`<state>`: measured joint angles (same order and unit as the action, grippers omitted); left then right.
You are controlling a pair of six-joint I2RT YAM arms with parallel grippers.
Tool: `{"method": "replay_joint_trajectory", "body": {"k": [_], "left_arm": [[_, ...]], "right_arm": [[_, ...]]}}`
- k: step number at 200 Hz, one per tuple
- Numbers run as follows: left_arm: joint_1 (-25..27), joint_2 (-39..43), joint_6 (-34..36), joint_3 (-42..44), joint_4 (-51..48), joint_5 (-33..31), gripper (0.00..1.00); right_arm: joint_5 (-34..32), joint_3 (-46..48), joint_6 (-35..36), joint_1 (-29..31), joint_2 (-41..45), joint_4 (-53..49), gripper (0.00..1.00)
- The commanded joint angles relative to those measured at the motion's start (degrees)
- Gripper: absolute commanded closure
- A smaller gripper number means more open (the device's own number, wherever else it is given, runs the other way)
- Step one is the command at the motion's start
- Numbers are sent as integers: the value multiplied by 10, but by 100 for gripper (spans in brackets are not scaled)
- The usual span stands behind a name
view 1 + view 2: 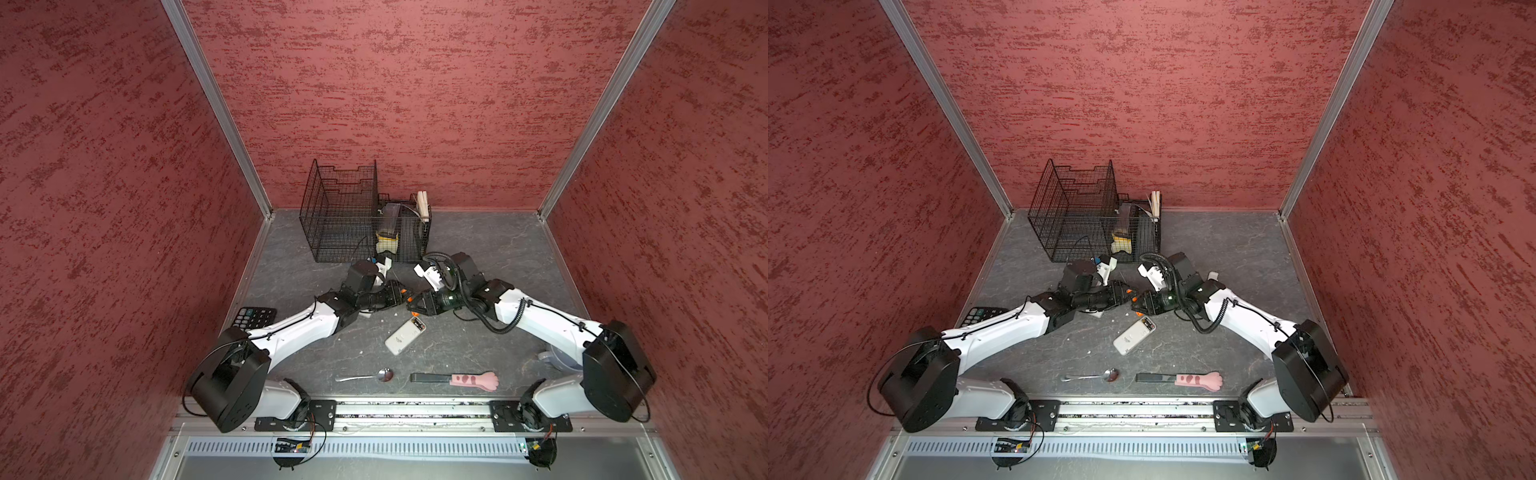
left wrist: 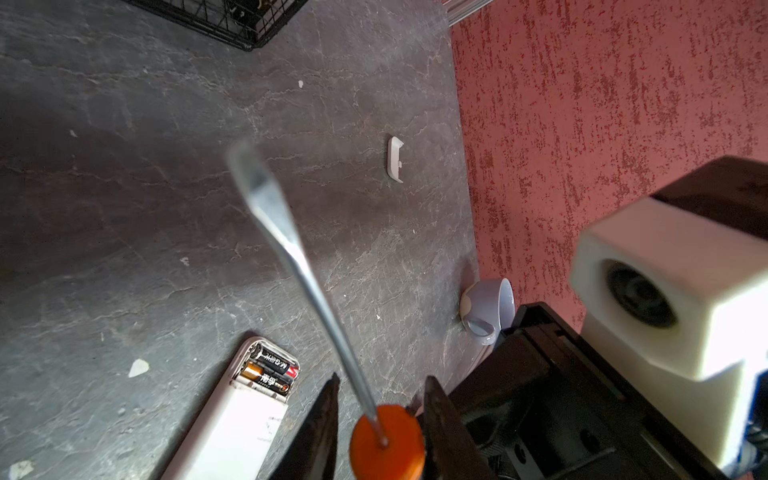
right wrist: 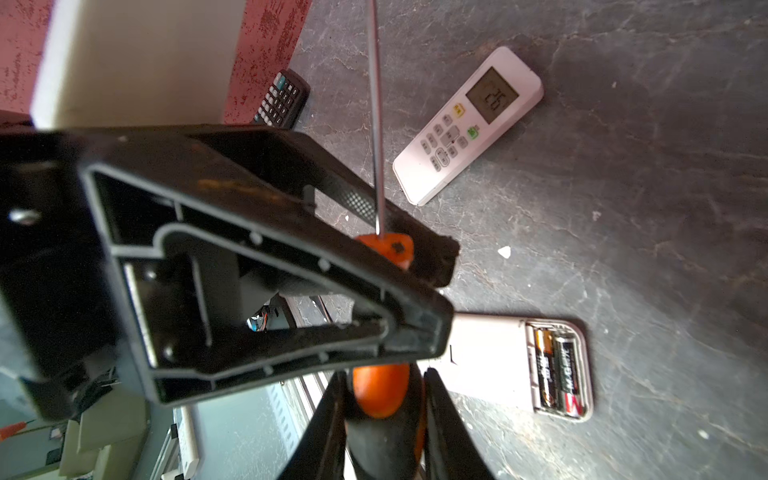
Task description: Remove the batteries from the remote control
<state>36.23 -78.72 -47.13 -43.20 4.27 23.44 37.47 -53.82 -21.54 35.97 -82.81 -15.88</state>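
right gripper (image 3: 384, 374): jaws are clamped on the screwdriver (image 3: 380, 397) handle | left gripper (image 2: 382, 379): jaws are set either side of its orange collar, grip cannot be told | batteries (image 3: 559, 370): two are seen seated in the remote control (image 3: 486, 357) open bay, well below the right jaws

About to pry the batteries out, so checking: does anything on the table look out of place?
Yes. The battery cover sits loose, well apart from the open remote, and white flecks litter the table.
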Motion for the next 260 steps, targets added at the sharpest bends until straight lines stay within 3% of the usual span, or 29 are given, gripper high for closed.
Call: {"method": "replay_joint_trajectory", "body": {"k": [1, 81, 104, 170, 199, 234, 247, 260], "left_arm": [[-5, -4, 0, -11, 12, -18, 66], [-24, 6, -4, -14, 24, -29, 66], [-23, 3, -9, -11, 34, -27, 71], [-25, 4, -11, -7, 42, -27, 100], [-31, 3, -19, 1, 58, -26, 100], [-46, 5, -38, -1, 84, -28, 100], [-49, 7, -45, -9, 87, -33, 100], [-54, 11, -58, -13, 100, -39, 100]], "right_arm": [[24, -20, 2, -5, -2, 27, 100], [24, -26, 4, -7, -2, 17, 100], [23, -28, 4, -6, -2, 16, 100], [19, -28, 2, -7, -16, 15, 100], [11, -27, -7, -7, -8, 21, 100], [-11, -12, -41, -9, 25, 48, 83], [-24, 0, -63, -8, 44, 71, 69], [-40, 13, -90, -9, 66, 99, 62]]}}
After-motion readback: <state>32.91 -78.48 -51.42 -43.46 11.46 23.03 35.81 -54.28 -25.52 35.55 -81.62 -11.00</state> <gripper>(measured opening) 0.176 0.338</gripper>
